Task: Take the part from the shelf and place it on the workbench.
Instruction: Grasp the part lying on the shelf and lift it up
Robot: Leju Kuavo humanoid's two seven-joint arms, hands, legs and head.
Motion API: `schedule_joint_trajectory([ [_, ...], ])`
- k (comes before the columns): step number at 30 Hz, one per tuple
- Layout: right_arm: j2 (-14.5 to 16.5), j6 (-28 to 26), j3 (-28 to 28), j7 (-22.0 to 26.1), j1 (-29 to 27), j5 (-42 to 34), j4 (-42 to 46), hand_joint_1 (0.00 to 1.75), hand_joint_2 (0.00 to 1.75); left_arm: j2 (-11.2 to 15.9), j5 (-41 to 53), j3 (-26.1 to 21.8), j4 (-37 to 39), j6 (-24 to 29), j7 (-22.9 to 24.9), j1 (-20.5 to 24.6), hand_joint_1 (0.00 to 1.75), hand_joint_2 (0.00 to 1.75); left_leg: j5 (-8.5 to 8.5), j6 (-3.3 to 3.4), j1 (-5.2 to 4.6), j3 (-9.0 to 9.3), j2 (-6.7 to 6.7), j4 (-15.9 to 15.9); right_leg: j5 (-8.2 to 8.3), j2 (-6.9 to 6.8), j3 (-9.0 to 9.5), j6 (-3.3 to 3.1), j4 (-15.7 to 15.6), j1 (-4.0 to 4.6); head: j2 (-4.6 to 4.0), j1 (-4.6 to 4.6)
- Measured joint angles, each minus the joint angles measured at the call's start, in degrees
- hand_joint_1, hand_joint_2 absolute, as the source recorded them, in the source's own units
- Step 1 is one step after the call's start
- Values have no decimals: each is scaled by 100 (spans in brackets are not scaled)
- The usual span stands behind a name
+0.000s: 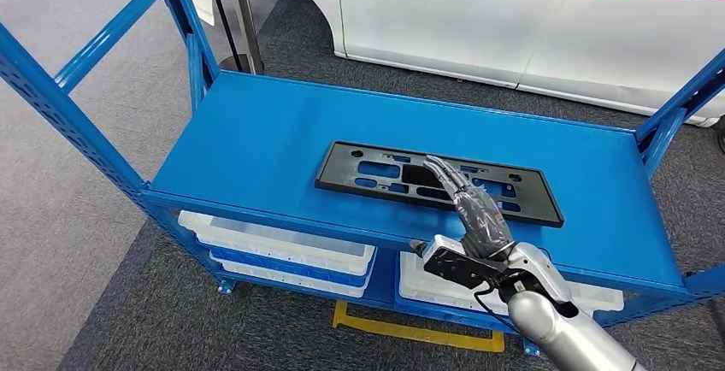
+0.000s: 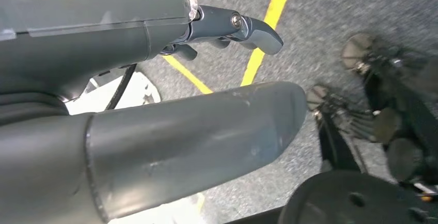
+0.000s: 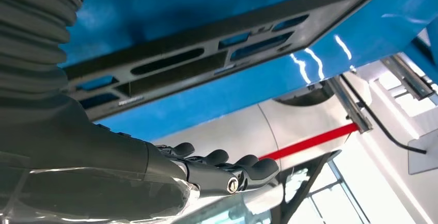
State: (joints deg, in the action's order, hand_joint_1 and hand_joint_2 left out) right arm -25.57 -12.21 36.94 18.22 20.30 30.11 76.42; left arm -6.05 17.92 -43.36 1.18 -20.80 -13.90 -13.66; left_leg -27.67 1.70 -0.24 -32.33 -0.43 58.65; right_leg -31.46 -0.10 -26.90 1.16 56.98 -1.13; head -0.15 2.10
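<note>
One black slotted plate part (image 1: 438, 182) lies flat on blue shelf top (image 1: 256, 140). Right hand (image 1: 473, 209) reaches over it, fingers (image 3: 248, 168) extended and apart, holding nothing (contact unclear). Left hand (image 2: 155, 131) hangs over floor, empty, fingers uncurled.

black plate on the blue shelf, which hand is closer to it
Right. The right hand reaches over the black plate on the shelf, fingers outstretched. The left hand hangs by the floor, away from it.
</note>
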Motion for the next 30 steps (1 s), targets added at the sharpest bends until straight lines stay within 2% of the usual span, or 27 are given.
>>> schedule_joint_trajectory([
  [9, 50, -58, 132, -115, 218, 651, -45, 0, 175, -79, -206, 15, 0, 75, 33, 18, 0, 0, 4, -2, 20, 6, 1, -1, -9, -4, 1, 0, 19, 22, 0, 0],
  [21, 547, 180, 686, -78, 902, 687, -931, 0, 175, -72, -333, 157, 0, -66, 43, 26, 0, 0, 11, -13, 27, 9, -1, -1, -15, -15, 0, -8, 31, 29, 0, 0],
  [30, 970, 233, 1017, -67, 1194, 788, -1789, 0, 175, -63, -445, 304, 0, -132, 50, 24, 0, 0, 12, -15, 28, 8, -2, -1, -15, -16, 0, -9, 34, 30, 0, 0],
])
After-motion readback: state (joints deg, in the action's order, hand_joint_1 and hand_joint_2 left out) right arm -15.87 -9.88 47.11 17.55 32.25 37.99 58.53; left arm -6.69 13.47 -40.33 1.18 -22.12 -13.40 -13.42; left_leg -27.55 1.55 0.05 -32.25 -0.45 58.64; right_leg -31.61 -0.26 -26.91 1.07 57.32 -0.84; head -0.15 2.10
